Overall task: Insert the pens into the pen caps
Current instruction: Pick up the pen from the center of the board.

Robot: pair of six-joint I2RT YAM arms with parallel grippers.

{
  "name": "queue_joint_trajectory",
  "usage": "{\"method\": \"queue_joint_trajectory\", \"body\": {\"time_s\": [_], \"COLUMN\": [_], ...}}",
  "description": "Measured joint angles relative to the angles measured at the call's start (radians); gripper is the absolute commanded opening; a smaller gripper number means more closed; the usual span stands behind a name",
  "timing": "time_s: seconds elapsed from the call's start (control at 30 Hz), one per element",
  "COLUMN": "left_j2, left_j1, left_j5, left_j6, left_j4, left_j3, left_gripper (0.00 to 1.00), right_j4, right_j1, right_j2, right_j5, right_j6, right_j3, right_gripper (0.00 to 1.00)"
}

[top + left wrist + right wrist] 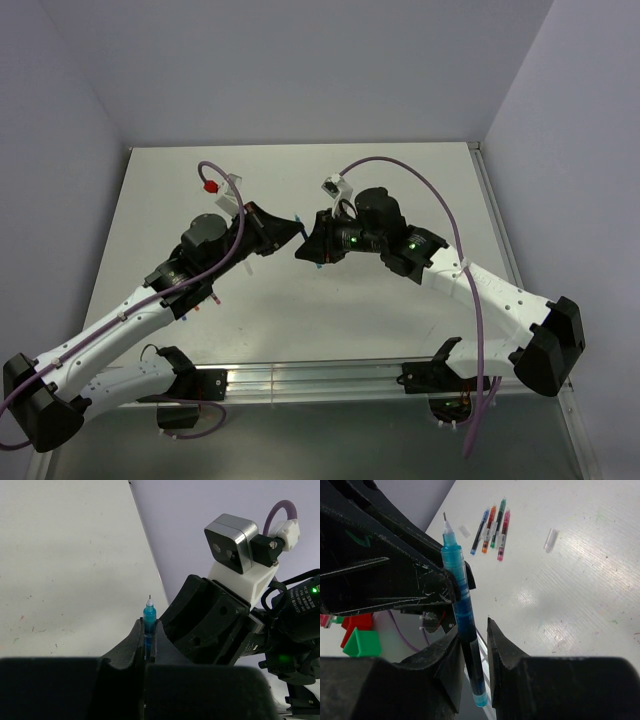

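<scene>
Above the worktop (pixel 580 595), between my two hands, little looks done — the blue pen (pixel 462 605) is bare-nibbed, four more pens (pixel 497 524) lie in a row, and a clear cap (pixel 550 540) lies loose near them. My left hand (pixel 149 630) pinches the blue pen just behind the nib; my right hand (pixel 472 626) sits narrow about its rear end, a sliver of gap showing. Its long axis points nib-first away from my right wrist.
</scene>
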Motion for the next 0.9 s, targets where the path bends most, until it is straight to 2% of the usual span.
{"method": "queue_joint_trajectory", "body": {"time_s": [0.23, 0.33, 0.47, 0.5, 0.6, 0.63, 0.7, 0.73, 0.77, 0.87, 0.9], "left_j2": [0.002, 0.006, 0.017, 0.02, 0.022, 0.022, 0.022, 0.022, 0.017, -0.017, -0.035], "left_j1": [-0.002, -0.003, -0.003, -0.003, -0.003, -0.003, -0.004, -0.005, -0.006, -0.011, -0.012], "left_j5": [0.001, 0.002, 0.005, 0.006, 0.006, 0.006, 0.0, -0.003, -0.007, -0.039, -0.055], "left_j6": [0.015, 0.017, 0.016, 0.013, 0.012, 0.012, 0.013, 0.016, 0.021, 0.025, 0.026], "left_j4": [-0.001, -0.001, 0.0, 0.0, 0.0, 0.0, -0.005, -0.01, -0.025, -0.078, -0.098], "left_j3": [0.0, 0.0, 0.0, 0.0, 0.0, 0.0, 0.0, 0.0, -0.001, -0.003, -0.003], "left_gripper": [0.0, 0.0, 0.0, 0.0, 0.01, 0.13, 0.25, 0.39, 0.45, 0.55, 0.73], "right_j4": [0.0, 0.0, 0.0, -0.001, -0.003, -0.007, -0.007, -0.009, -0.013, -0.026, -0.032], "right_j1": [-0.007, -0.011, -0.012, -0.011, -0.011, -0.011, -0.011, -0.011, -0.012, -0.027, -0.031], "right_j2": [0.0, 0.0, 0.0, 0.0, 0.0, 0.0, 0.0, 0.0, 0.0, 0.0, 0.0], "right_j5": [0.002, 0.002, -0.005, -0.009, -0.012, -0.011, -0.011, -0.01, 0.003, 0.033, 0.039], "right_j6": [-0.003, -0.003, -0.007, -0.012, -0.022, -0.025, -0.027, -0.029, -0.03, -0.037, -0.041], "right_j3": [0.0, 0.0, 0.0, 0.0, 0.0, 0.0, 0.0, 0.0, 0.0, 0.0, 0.002], "right_gripper": [0.33, 0.31, 0.12, 0.01, 0.0, 0.0, 0.0, 0.0, 0.0, 0.0, 0.0]}}
